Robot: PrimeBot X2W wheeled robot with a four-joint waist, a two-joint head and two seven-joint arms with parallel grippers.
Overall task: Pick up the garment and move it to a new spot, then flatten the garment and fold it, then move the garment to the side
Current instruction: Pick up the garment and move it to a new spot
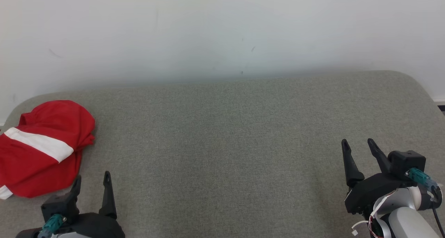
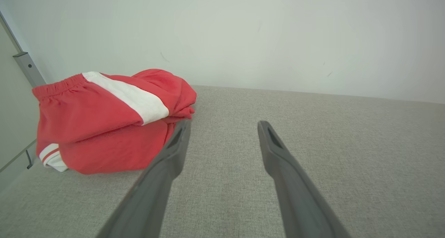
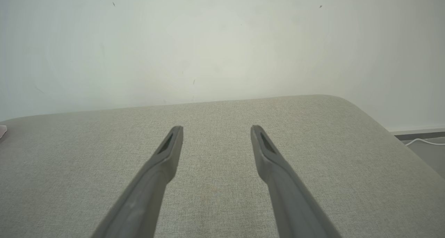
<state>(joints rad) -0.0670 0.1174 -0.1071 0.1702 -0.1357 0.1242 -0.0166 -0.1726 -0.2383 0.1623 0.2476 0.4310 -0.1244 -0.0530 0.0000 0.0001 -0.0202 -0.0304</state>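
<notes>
Head view: red garment (image 1: 41, 147) sits bunched at the left edge of the pad (image 1: 222, 137); my left gripper (image 1: 92, 176) and right gripper (image 1: 357, 141) are spread wide, empty; I might push it off.

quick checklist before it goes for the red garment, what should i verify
1. The left end effector is open: ok.
2. The right end effector is open: ok.
3. Both hold nothing: ok.
4. The left end effector is lined up on the red garment: not ok, it lies off to the left.
5. The red garment is flat: not ok, it is bunched.
6. It lies wholly on the grey surface: cannot tell, its edge leaves the head view.
</notes>
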